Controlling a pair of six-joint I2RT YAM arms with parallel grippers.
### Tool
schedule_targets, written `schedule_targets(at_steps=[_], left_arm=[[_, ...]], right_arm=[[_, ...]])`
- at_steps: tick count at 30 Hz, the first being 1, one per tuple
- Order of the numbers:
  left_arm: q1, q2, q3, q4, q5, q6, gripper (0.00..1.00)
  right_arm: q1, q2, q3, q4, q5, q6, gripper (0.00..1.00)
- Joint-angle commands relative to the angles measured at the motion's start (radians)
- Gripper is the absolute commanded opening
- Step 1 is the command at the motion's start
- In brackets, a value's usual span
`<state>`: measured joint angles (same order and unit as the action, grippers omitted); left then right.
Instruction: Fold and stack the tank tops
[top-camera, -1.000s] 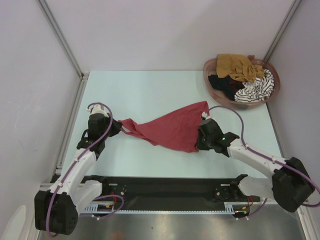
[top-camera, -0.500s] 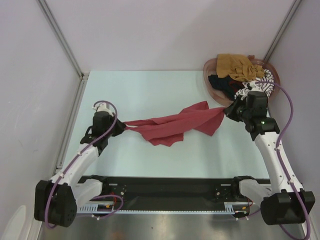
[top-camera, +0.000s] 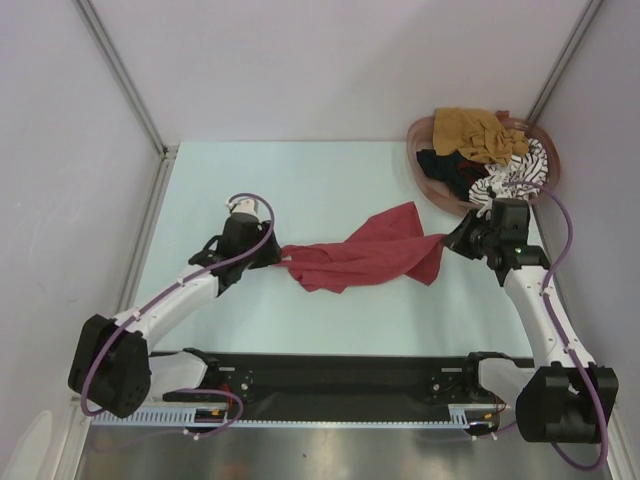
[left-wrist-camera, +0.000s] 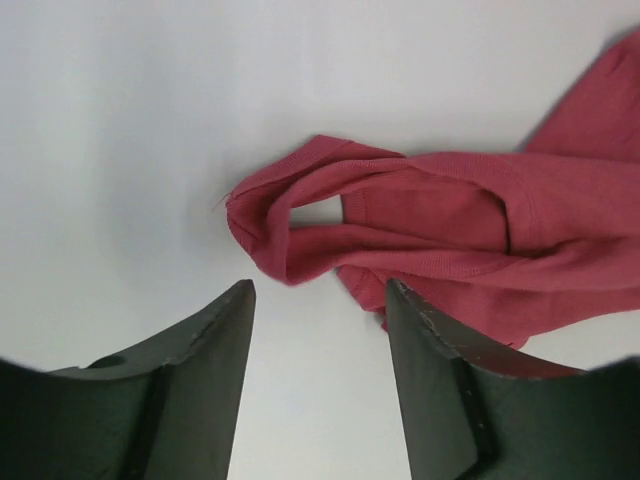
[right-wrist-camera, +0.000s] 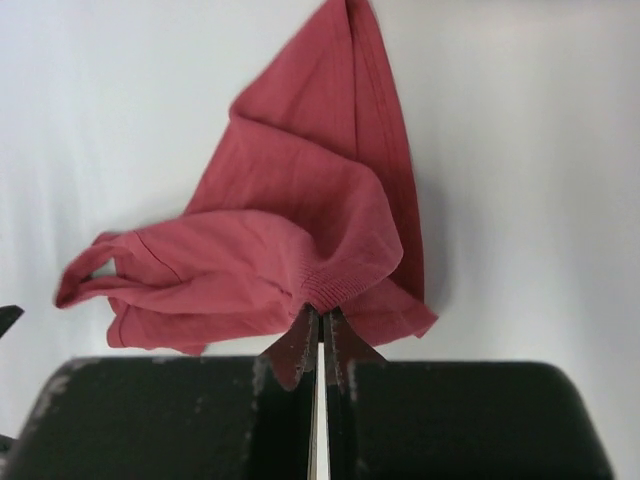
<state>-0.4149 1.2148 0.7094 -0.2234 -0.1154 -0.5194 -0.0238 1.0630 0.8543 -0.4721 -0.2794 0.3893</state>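
The right claw (right-wrist-camera: 320, 318) pinches the dark red tank top (right-wrist-camera: 300, 220).

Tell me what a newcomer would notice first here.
A crumpled dark red tank top lies mid-table between the arms. The right gripper is shut on its edge, while the left gripper stands open at a strap loop. At the far right, a basket holds a mustard top, a black top and a striped top.

Basket (top-camera: 418, 165) fills the far right corner; red tank top (top-camera: 365, 258) spans the middle.
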Motion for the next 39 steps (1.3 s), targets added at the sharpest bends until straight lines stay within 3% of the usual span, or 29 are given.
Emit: schedule_targets(at_steps=[1, 3, 6, 8, 15, 23, 34, 36, 39], left_arm=[[-0.08, -0.043, 0.09, -0.065, -0.166, 0.018, 0.63], [-0.096, -0.04, 0.14, -0.115, -0.184, 0.013, 0.63], [-0.116, -0.035, 0.165, -0.078, -0.057, 0.009, 0.62], [-0.131, 0.018, 0.179, -0.061, 0.058, -0.023, 0.61], [-0.162, 0.232, 0.237, 0.065, 0.216, -0.068, 0.56], [-0.179, 0.413, 0.289, 0.137, 0.304, -0.093, 0.54], [-0.205, 0.603, 0.394, 0.165, 0.29, -0.114, 0.5], [-0.206, 0.608, 0.383, 0.185, 0.286, -0.123, 0.46], [-0.209, 0.6, 0.364, 0.219, 0.29, -0.133, 0.29]], right_arm=[[-0.007, 0.009, -0.03, 0.07, -0.032, -0.012, 0.0], [-0.008, 0.015, -0.035, 0.079, -0.041, -0.012, 0.0], [-0.008, 0.015, -0.041, 0.09, -0.047, -0.012, 0.0], [-0.008, 0.017, -0.043, 0.095, -0.052, -0.013, 0.0], [-0.01, 0.014, -0.044, 0.099, -0.07, -0.012, 0.0], [-0.01, 0.014, -0.051, 0.105, -0.096, -0.012, 0.0], [-0.01, 0.011, -0.047, 0.105, -0.116, -0.015, 0.0], [-0.01, 0.008, -0.049, 0.107, -0.118, -0.013, 0.0], [-0.01, 0.009, -0.049, 0.107, -0.122, -0.013, 0.0]])
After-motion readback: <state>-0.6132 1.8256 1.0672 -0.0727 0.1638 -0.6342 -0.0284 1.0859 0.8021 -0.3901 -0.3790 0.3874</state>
